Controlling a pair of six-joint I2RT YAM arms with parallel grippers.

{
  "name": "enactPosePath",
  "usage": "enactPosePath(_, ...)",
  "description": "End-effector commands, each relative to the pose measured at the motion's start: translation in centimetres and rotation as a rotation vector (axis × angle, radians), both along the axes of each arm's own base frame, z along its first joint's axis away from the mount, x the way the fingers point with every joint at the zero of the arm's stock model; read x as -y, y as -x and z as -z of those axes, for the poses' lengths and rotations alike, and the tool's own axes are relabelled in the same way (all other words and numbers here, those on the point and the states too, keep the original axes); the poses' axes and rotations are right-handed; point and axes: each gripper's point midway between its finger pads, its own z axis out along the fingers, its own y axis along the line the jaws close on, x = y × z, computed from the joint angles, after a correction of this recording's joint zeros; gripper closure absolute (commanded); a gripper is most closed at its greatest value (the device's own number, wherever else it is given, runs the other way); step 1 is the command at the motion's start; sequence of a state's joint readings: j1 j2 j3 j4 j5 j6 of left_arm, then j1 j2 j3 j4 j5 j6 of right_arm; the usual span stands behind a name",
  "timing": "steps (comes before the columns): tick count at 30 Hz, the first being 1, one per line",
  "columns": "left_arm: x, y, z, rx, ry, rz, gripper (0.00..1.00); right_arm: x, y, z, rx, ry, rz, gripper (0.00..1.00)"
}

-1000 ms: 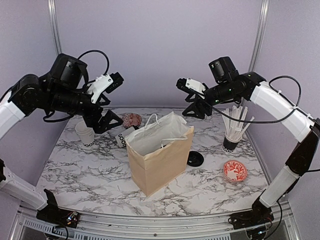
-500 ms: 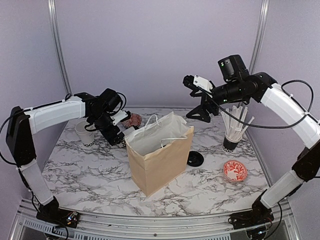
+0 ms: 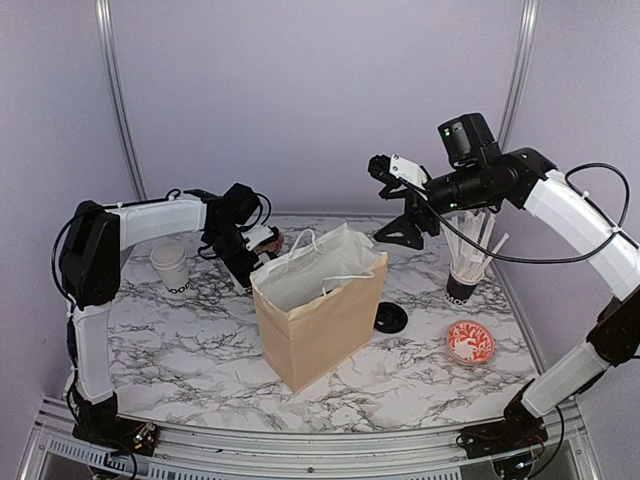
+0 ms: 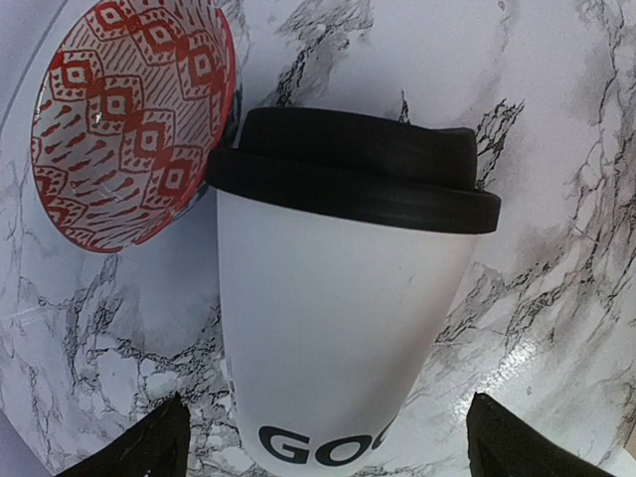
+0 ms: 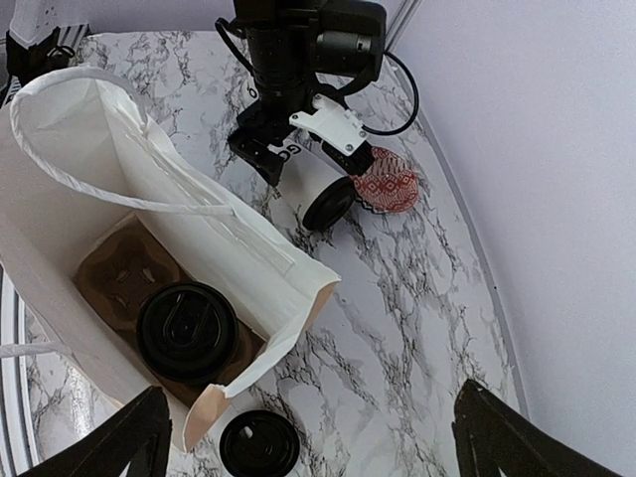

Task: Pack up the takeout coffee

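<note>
A takeout coffee cup (image 4: pixel 338 328), white with a black lid (image 4: pixel 358 169), lies on its side on the marble behind the paper bag (image 3: pixel 320 310). My left gripper (image 4: pixel 328 452) is open, its fingertips (image 4: pixel 139 447) standing either side of the cup's base without touching it. A second lidded cup (image 5: pixel 187 331) stands in a cardboard carrier inside the bag. A lidless white cup (image 3: pixel 170 265) stands upright at the far left. My right gripper (image 3: pixel 385 170) hovers high above the bag's right side, open and holding nothing.
A loose black lid (image 3: pixel 390 318) lies right of the bag. A red-patterned bowl (image 4: pixel 129 119) touches the lying cup's lid. Another red bowl (image 3: pixel 470 342) and a dark cup of white sticks (image 3: pixel 465 270) stand at the right.
My left arm has swung down from high on the left to the lying cup behind the bag. My right gripper has opened wider and drifted slightly right.
</note>
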State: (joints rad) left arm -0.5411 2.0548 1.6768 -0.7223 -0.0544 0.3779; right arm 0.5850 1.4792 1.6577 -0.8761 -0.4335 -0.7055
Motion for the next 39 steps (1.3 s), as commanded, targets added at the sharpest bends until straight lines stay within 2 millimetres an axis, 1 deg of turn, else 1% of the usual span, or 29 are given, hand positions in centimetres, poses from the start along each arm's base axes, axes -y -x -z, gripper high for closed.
enactPosePath(1, -0.3, -1.3, 0.9, 0.011, -0.030, -0.027, 0.03, 0.0, 0.0, -0.2, -0.005, -0.014, -0.011, 0.04)
enactPosePath(6, -0.3, -1.1, 2.9, -0.030, -0.044, -0.036, 0.06, -0.4, -0.2, 0.0, -0.021, -0.013, -0.021, 0.05)
enactPosePath(10, -0.6, -0.8, 3.4, -0.041, -0.054, -0.043, 0.10, -0.5, -0.3, -0.1, -0.021, -0.015, -0.022, 0.06)
enactPosePath(15, -0.3, -0.1, 2.4, -0.052, -0.017, -0.044, 0.21, -0.6, -0.2, -0.2, -0.019, -0.020, -0.026, 0.08)
enactPosePath(19, -0.4, 1.0, 2.6, -0.086, -0.006, -0.033, 0.29, -0.6, -0.1, -0.2, -0.025, -0.024, -0.034, 0.09)
enactPosePath(22, -0.7, 1.5, 2.5, -0.099, -0.010, -0.054, 0.32, -0.7, 0.0, -0.3, -0.027, -0.029, -0.039, 0.09)
enactPosePath(25, -1.2, 2.1, 1.2, -0.090, -0.001, -0.088, 0.33, -0.7, 0.2, -0.8, -0.023, -0.036, -0.043, 0.09)
enactPosePath(28, -1.9, 2.8, -1.5, -0.044, 0.024, -0.107, 0.32, -0.6, 0.4, -1.5, -0.005, -0.046, -0.044, 0.09)
enactPosePath(31, -2.3, 3.6, -5.4, 0.019, 0.088, -0.124, 0.32, -0.5, 0.3, -2.4, 0.016, -0.058, -0.035, 0.09)
enactPosePath(32, -2.2, 3.9, -7.1, 0.044, 0.129, -0.124, 0.31, -0.5, 0.3, -2.6, 0.020, -0.062, -0.035, 0.09)
enactPosePath(33, -2.2, 4.2, -9.6, 0.087, 0.177, -0.126, 0.31, -0.5, 0.3, -3.1, 0.027, -0.070, -0.034, 0.09)
enactPosePath(34, -2.2, 4.3, -11.5, 0.129, 0.213, -0.132, 0.31, -0.6, 0.3, -3.5, 0.033, -0.078, -0.034, 0.09)
enactPosePath(37, -1.1, 5.5, -18.0, 0.235, 0.390, -0.076, 0.31, -0.9, 0.3, -4.9, 0.045, -0.116, -0.040, 0.09)
enactPosePath(39, -0.1, 6.7, -22.4, 0.322, 0.524, -0.012, 0.31, -1.4, 0.5, -6.2, 0.044, -0.160, -0.060, 0.09)
